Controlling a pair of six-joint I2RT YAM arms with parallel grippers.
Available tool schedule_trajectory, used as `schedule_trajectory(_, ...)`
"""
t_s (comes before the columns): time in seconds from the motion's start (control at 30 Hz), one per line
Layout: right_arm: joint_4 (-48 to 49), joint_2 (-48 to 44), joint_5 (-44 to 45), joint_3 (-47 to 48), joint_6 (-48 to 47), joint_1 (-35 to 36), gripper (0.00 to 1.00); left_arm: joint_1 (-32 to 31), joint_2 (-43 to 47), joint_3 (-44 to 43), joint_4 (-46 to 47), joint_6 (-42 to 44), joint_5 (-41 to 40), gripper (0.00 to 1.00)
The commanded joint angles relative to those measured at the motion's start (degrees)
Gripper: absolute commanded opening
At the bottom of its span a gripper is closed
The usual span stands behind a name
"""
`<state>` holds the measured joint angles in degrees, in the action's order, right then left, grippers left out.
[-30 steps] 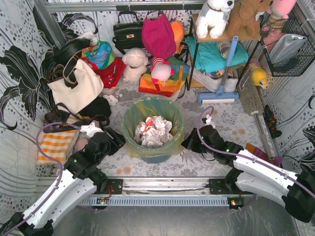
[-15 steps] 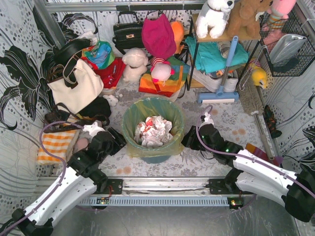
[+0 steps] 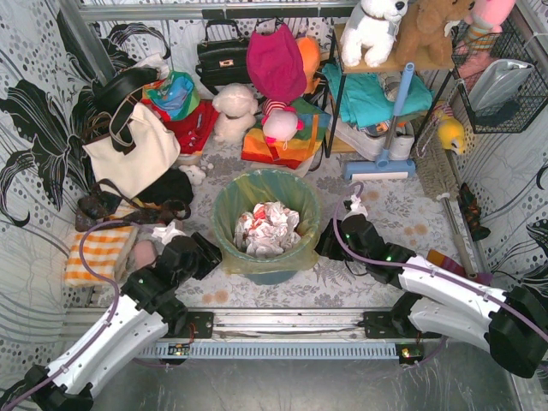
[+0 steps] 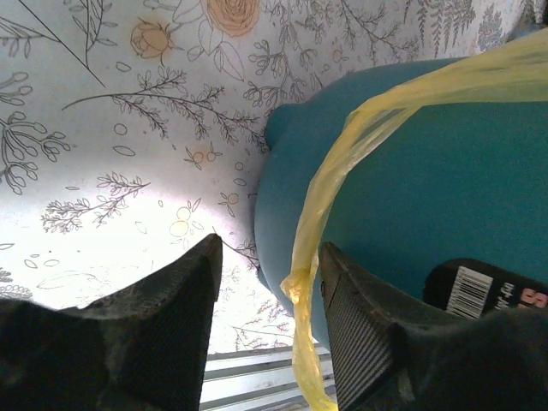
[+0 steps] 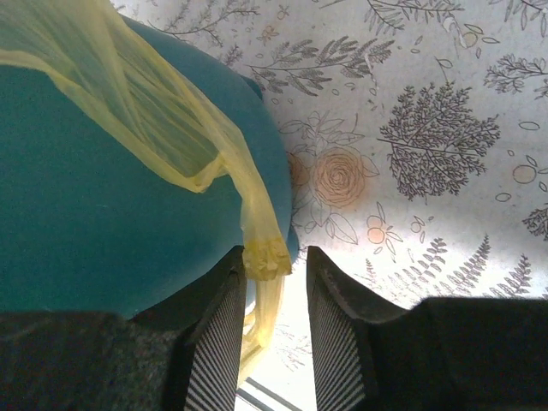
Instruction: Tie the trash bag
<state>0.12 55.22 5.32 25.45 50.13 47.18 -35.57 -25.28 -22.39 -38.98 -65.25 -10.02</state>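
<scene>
One trash bag (image 3: 224, 224) is counted, set in one teal bin (image 3: 272, 276), and one heap of crumpled paper (image 3: 268, 227) is seen inside it. Two grippers are counted, the left gripper (image 3: 210, 250) and the right gripper (image 3: 328, 242), each with two fingers. Two bags are clearly made out: one black handbag (image 3: 223, 56) and one cream tote (image 3: 133, 152). At least four soft toys are counted: white dog (image 3: 373, 26), brown bear (image 3: 428, 30), pink toy (image 3: 492, 13), white plush (image 3: 233, 111). One checked cloth (image 3: 98, 254), one wire basket (image 3: 501, 94) and one blue-handled mop (image 3: 392, 120) are counted.
</scene>
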Motion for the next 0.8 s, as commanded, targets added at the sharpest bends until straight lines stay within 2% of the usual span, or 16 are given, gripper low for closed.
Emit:
schedule_trajectory(0.0,4.1,-0.7,-0.5,-0.9,1.9,0.2,0.33,0.0,-0.2,1.8,4.2,-2.0,1.9,0.56)
schedule_trajectory(0.3,5.0,0.8,-1.7,-0.9,2.0,0.2,0.31,0.0,-1.7,5.1,10.3,-1.9,3.5,0.46)
schedule_trajectory(0.57,6.1,3.1,-2.7,-1.2,2.8,0.2,0.24,0.0,-1.2,5.3,10.5,-1.7,3.0,0.31)
schedule_trajectory(0.67,6.6,3.3,-2.6,-1.6,2.8,0.2,0.21,0.0,-1.2,5.1,10.4,-1.6,3.0,0.21)
schedule_trajectory(0.77,7.7,3.3,-2.6,-2.1,2.9,0.2,0.11,0.0,-1.6,4.7,10.0,-1.3,2.8,0.12)
